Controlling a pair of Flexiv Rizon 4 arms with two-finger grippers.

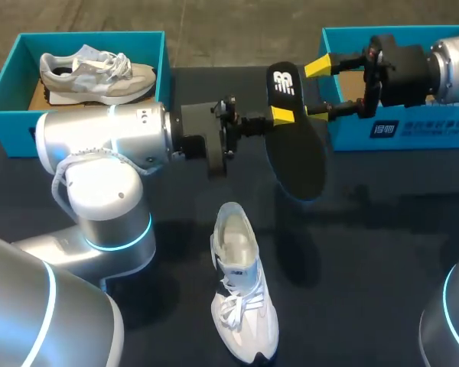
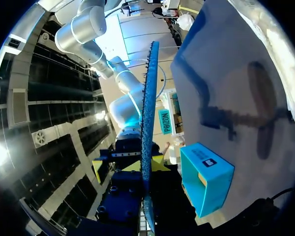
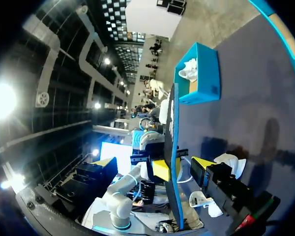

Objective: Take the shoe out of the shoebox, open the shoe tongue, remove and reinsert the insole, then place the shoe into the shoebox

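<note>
Nearest, the white shoe [image 1: 243,294] was laid on the table [image 1: 367,252], heel pointing away, clear of both arms. Beyond it the insole [image 1: 297,149] was held off the table, clamped by the left gripper [image 1: 280,116]. Only one yellow tip was seen; the other was hidden under the insole. The right gripper [image 1: 317,88] was spread wide around the insole's logo end, not gripping. Behind it the shoebox [image 1: 413,134] was partly blocked. Far left, a second shoebox [image 1: 11,115] was occupied by a second shoe [image 1: 96,76].

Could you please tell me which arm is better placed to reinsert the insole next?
Left, probably: the left gripper is shut on the insole, held above the table near the white shoe. The right gripper stands open around the insole's end.
</note>
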